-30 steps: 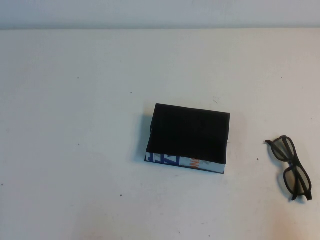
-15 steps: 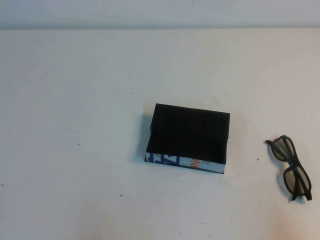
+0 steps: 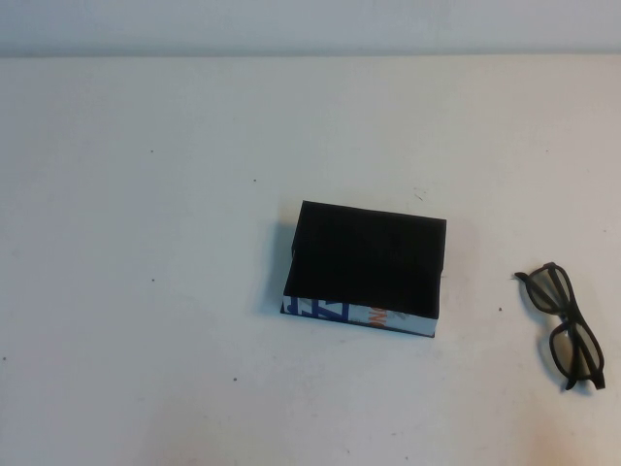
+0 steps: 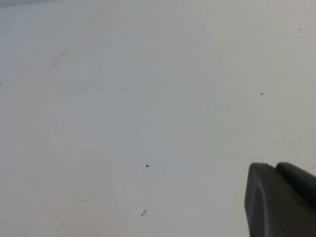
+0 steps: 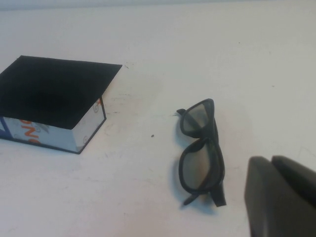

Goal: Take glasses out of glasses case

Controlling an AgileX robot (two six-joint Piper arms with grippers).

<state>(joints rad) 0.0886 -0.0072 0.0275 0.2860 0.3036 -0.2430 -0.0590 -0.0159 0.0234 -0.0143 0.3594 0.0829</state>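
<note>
— Glasses [image 3: 566, 325] where?
— Out on the white counter [image 3: 146, 243], folded, at 3 o'clock of the open glasses case [image 3: 366, 267], well apart.
— Claws?
— Left claw [image 4: 281, 202] over bare counter; right claw [image 5: 281, 197] near the glasses, off them. Both shut.

Probably a lab test bench: bare, speck-marked white tabletop [image 3: 175, 243] against a plain pale wall [image 3: 310, 24].
</note>
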